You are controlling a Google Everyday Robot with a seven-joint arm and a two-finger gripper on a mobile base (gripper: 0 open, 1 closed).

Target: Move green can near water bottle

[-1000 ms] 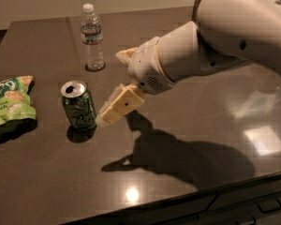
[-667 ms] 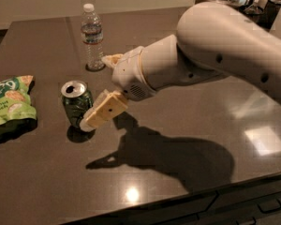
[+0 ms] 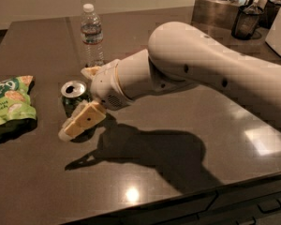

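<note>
Reaching farther left than a second ago, the robot's white arm (image 3: 201, 64) has brought its gripper (image 3: 77, 103) from just right of the green can (image 3: 73, 92) to a position straddling it on the dark brown table (image 3: 37, 182). The fingers are spread wide, with one tan pad (image 3: 84, 120) crossing the near side of the can and the other showing at its far right. Whether either pad presses the metal cannot be told. The can stands upright at the left of the table, its opened silver top facing up. The water bottle (image 3: 92, 34), clear with a white cap, stands upright farther back, apart from the can and just beyond the gripper's wrist. A light-green snack bag (image 3: 9, 104) lies flat at the left edge, near the can but not touching it. The arm's shadow falls across the near tabletop.
</note>
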